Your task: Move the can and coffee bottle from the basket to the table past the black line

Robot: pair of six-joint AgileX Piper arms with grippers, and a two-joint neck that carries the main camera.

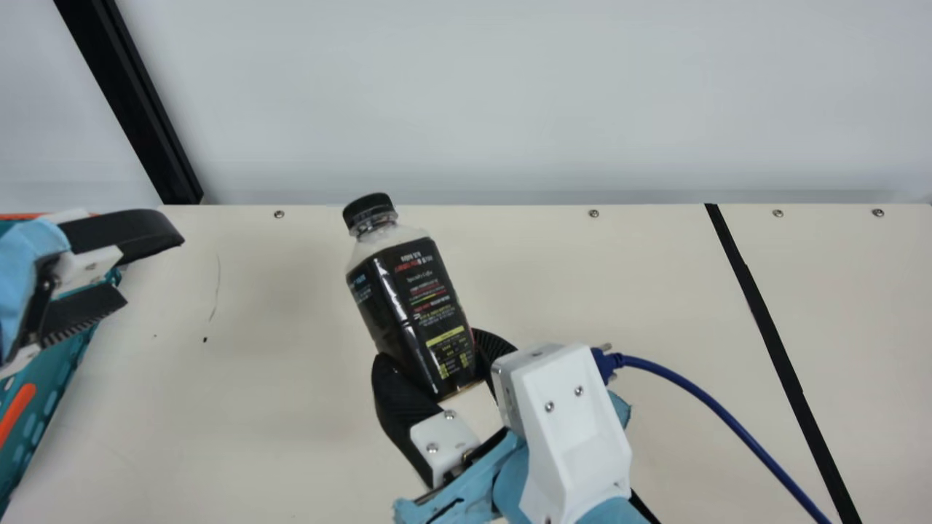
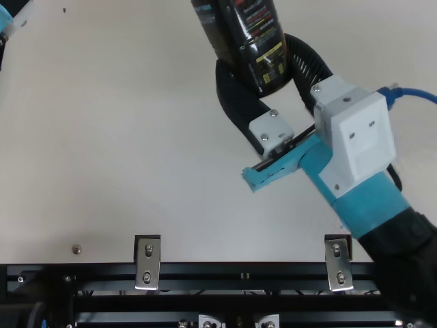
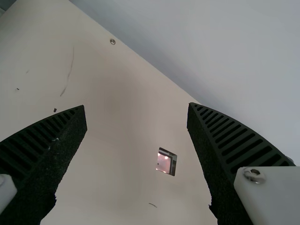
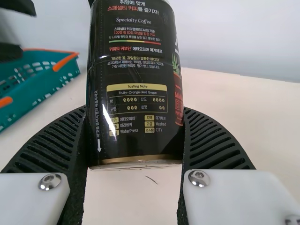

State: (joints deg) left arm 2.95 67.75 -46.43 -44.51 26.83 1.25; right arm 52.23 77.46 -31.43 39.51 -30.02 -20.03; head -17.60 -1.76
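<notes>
Right jaws (image 1: 438, 355) grip the coffee bottle (image 1: 411, 306), tilted above the desk (image 1: 255, 451), left of the black line (image 1: 769, 327) in the main view; left jaws (image 1: 153, 268) gape near the teal basket (image 1: 45, 378).

The black label (image 4: 133, 75) of the coffee bottle (image 1: 411, 313) reads, in the right wrist view, "Specialty Coffee" among lines of Korean, then "Tasting Note" heading a panel (image 4: 136, 87) with "Fruity·Orange·Red Grape", and, beneath that panel, "WaterPress", "Washed" and "CITY" beside more Korean words.
</notes>
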